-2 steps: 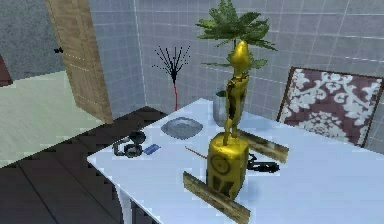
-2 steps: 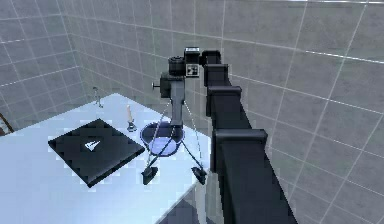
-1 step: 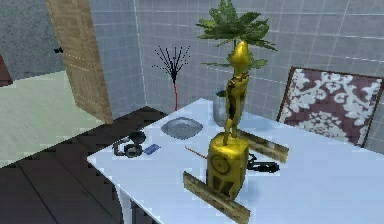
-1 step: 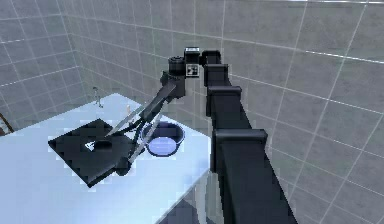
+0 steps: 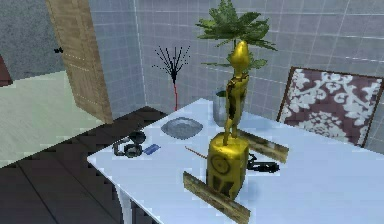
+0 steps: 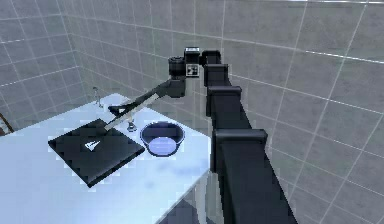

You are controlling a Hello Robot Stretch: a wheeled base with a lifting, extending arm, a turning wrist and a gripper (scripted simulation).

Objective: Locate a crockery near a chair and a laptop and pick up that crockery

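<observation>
On the white table (image 6: 140, 195) in the arm side view, a round dark-rimmed bowl (image 6: 162, 138) sits just beside the right corner of a flat black laptop (image 6: 97, 150). Above them the arm (image 6: 235, 140) reaches out, and the tool (image 6: 122, 118) slants down toward the laptop's far corner, near the bowl; whether it holds anything cannot be told. Ahead, the forward view has a golden statue (image 5: 228, 150), a potted plant (image 5: 235, 30), a shallow grey dish (image 5: 182, 127) and a patterned chair (image 5: 325, 100).
</observation>
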